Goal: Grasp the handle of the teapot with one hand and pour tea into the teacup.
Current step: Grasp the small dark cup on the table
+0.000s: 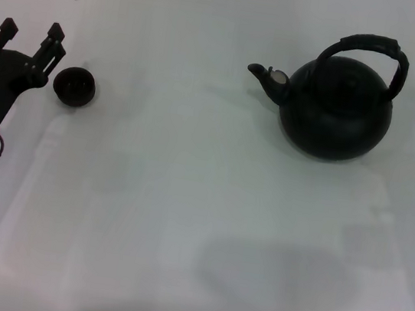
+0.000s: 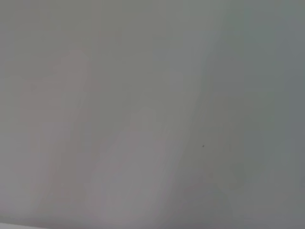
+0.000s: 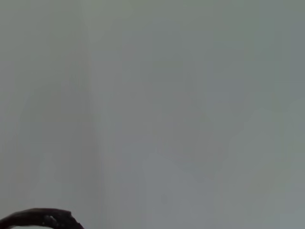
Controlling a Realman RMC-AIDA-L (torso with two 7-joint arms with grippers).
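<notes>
Surface: white tabletop fills what you see from the head camera, with soft grey shadows nearest you.

Hidden or cut off: your left wrist view gives you only blank pale surface, with none of that arm's fingers in it. Your right wrist view is much the same, apart from a dark curved edge clipped at the frame border; you cannot tell what it is from that picture alone. At the head view's right edge a small dark sliver pokes in level with the teapot, too little to identify.

Left gripper: you have the left gripper on the robot's left side, arm running off the near-left corner, a green light on the wrist. Its two fingers point away from you and stand spread apart, clasping nothing.

Teacup: the teacup sits on the table just beside the left gripper, on its right, close to the right-hand finger; you cannot tell whether they touch. It lies beside the fingers, not between them.

Teapot: the teapot stands upright farther back on the robot's right half, well apart from the cup and the left gripper. Its spout points toward the cup's side.

Handle: the handle arches over the pot's top, free of any grip.

Right gripper: you have no sight of it.
</notes>
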